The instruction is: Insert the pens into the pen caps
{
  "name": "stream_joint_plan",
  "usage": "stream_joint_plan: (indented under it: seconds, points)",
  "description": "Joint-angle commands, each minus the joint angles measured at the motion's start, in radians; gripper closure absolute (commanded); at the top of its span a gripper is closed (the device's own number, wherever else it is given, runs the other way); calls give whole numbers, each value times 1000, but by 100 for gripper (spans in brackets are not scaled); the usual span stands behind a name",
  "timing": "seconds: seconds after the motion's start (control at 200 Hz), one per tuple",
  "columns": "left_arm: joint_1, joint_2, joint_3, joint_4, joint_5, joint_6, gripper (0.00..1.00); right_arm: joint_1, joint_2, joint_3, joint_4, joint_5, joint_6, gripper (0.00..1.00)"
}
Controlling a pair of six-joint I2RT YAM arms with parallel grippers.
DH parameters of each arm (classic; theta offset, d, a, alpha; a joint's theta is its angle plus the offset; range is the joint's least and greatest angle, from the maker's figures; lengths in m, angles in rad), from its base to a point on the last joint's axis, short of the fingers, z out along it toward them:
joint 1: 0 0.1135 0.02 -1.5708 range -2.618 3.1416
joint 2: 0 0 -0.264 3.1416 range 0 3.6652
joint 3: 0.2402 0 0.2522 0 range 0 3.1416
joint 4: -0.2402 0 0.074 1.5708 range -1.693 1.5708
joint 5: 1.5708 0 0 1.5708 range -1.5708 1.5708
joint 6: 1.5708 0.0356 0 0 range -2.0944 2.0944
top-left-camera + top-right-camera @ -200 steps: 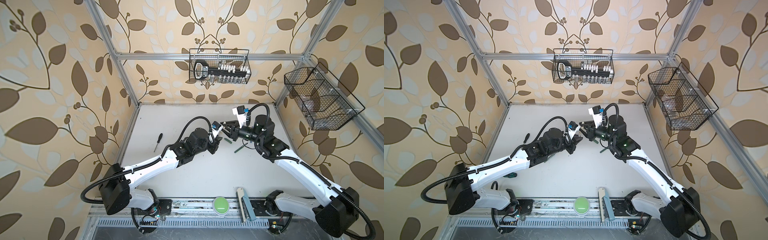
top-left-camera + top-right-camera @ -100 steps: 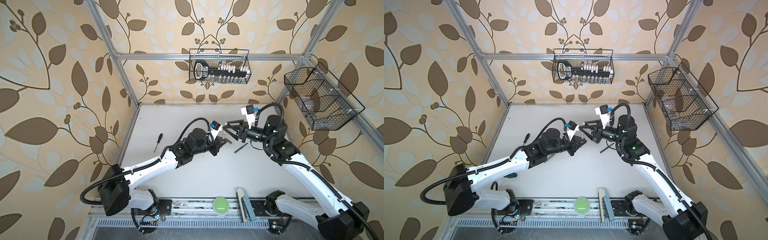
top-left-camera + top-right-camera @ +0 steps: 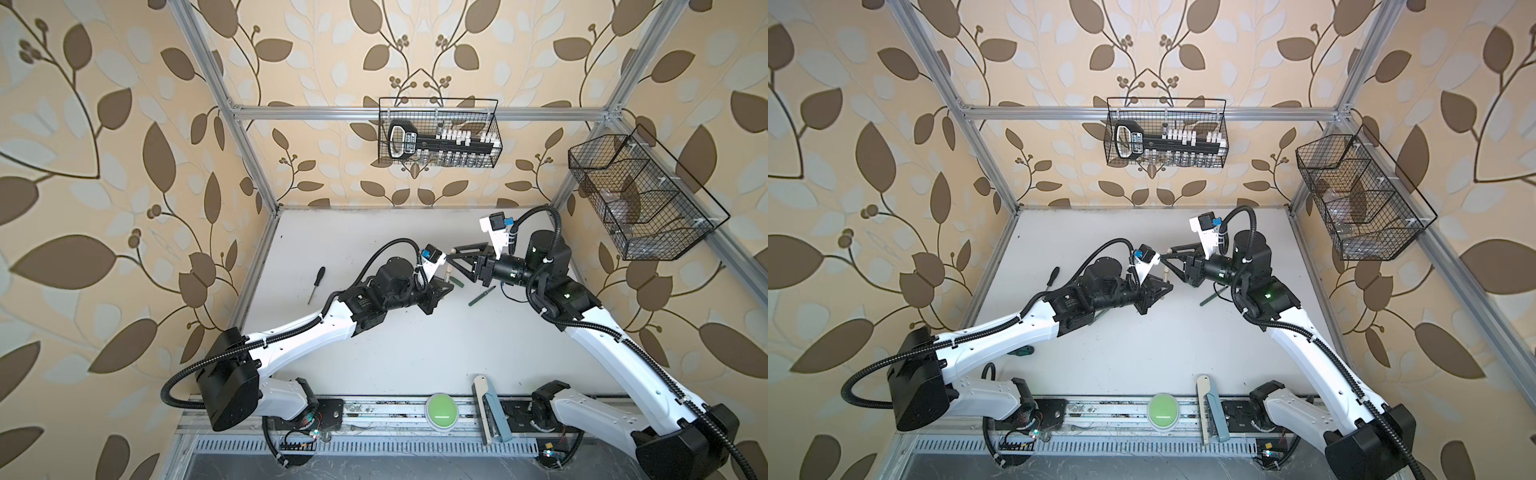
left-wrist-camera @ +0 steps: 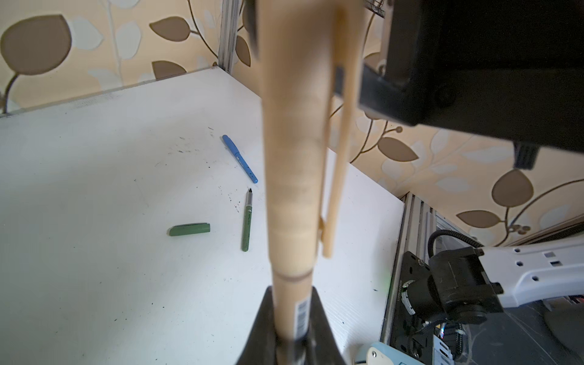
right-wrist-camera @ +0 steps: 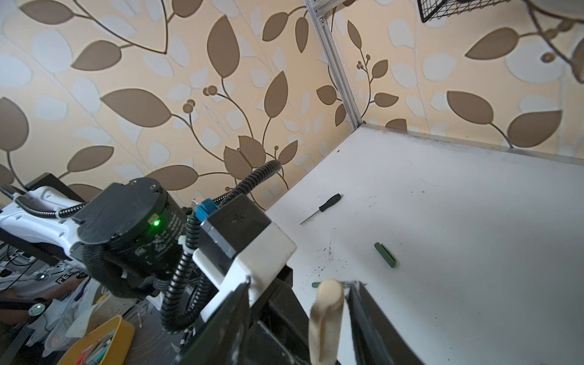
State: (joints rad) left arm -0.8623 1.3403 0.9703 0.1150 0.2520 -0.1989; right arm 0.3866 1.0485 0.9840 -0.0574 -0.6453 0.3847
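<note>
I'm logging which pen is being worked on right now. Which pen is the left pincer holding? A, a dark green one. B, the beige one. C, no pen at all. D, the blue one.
B: in the left wrist view the left pincer is shut on the beige pen, while the blue pen and a green pen lie on the table.
</note>
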Motion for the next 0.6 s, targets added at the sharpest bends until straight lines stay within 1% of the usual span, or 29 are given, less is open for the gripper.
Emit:
stream_joint_plan:
  seconds: [0.0, 0.26, 0.34, 0.425, 0.595]
  points:
    - [11, -2, -13, -14, -25, -4, 100, -1, -53, 36, -7, 51, -23, 48]
    - [24, -15, -25, -39, -69, 4, 100, -14, -91, 58, -43, 67, -15, 47]
    - [25, -27, -29, -38, -65, 4, 100, -20, -74, 54, -71, 73, -25, 50]
    - [25, -43, -32, -37, -53, 2, 100, -22, -42, 35, -71, 51, -33, 53]
    - [25, -70, -40, -34, -34, -5, 100, -22, 27, 3, -27, -16, -30, 54]
